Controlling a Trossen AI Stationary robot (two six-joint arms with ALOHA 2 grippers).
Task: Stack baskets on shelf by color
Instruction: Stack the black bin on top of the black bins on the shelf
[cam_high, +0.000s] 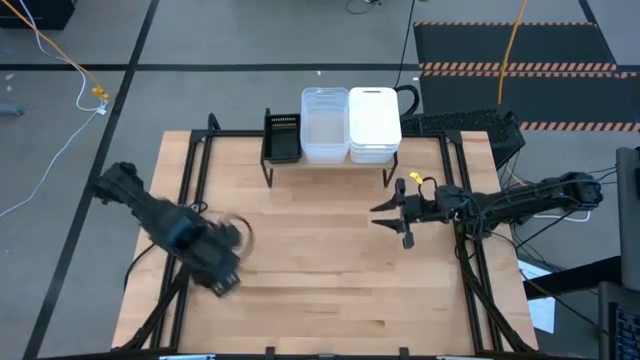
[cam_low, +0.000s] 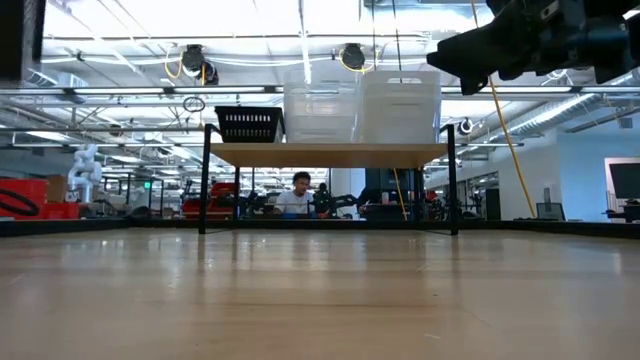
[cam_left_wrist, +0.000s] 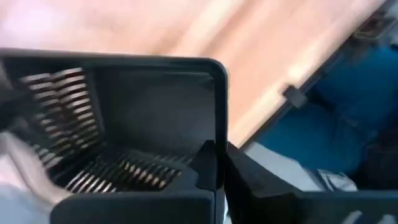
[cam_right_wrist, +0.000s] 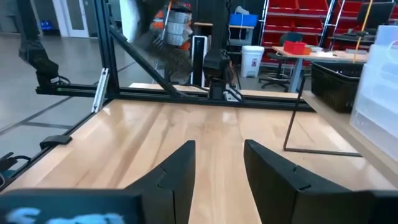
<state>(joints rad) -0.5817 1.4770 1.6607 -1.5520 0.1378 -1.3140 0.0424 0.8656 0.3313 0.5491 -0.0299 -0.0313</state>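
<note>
My left gripper (cam_high: 222, 252) is over the table's left half, shut on a black mesh-sided basket (cam_left_wrist: 124, 124), which shows blurred in the high view (cam_high: 234, 234). The light-wood shelf (cam_high: 330, 160) stands at the far edge. On it, from left to right, are a black basket (cam_high: 282, 135), a stack of clear baskets (cam_high: 325, 125) and a stack of white baskets (cam_high: 375, 122). My right gripper (cam_high: 392, 215) is open and empty, in front of the shelf's right end, above the table. My left gripper holds the black basket by a side wall's top rim, close to a corner (cam_left_wrist: 214, 134). One finger (cam_left_wrist: 205, 165) is inside the basket and the other (cam_left_wrist: 255, 183) is outside. In the right wrist view the basket (cam_right_wrist: 166, 38) shows blurred, above the tabletop.
Black frame rails (cam_high: 195, 170) run along the table's left and right sides. The space under the shelf (cam_low: 330, 195) is open between its thin black legs. A person (cam_low: 298, 195) sits far behind the table. Bare wooden tabletop (cam_high: 320, 270) lies between the arms.
</note>
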